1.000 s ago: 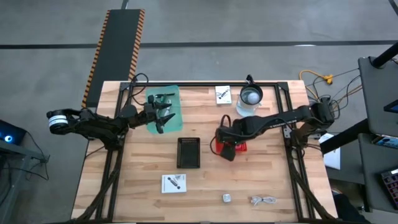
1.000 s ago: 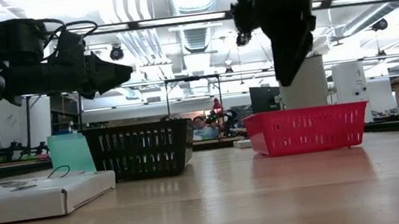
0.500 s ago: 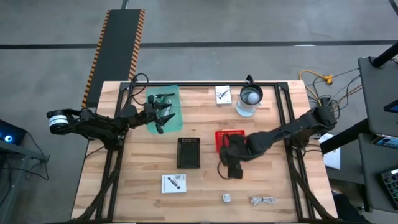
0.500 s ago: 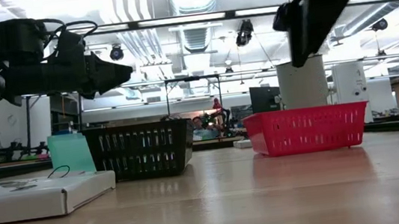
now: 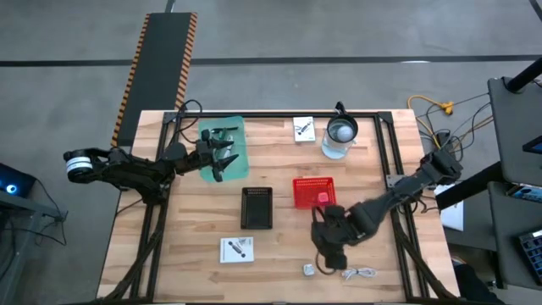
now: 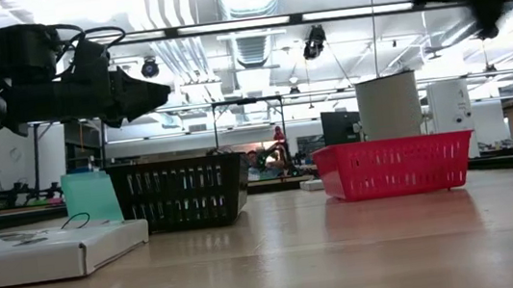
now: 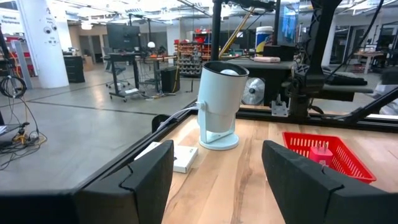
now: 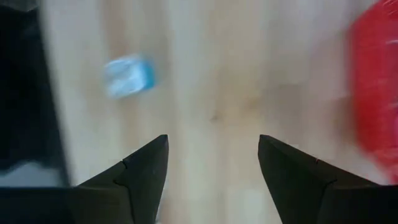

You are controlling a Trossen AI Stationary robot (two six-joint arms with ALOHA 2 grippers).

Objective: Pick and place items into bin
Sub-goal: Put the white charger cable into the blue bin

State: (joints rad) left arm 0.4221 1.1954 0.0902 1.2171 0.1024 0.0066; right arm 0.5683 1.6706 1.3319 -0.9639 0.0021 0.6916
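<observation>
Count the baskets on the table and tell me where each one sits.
2. The black basket sits near the table's middle, and the red basket is apart from it on the right arm's side. The red one holds a pink item. Nothing suggests a hidden third.

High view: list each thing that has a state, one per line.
Left gripper: open, empty, over the green mat.
Right gripper: open, empty, above the table beside the small cube.
Red bin: upright, pink item inside.
Black bin: upright.
Lamp: upright.
</observation>
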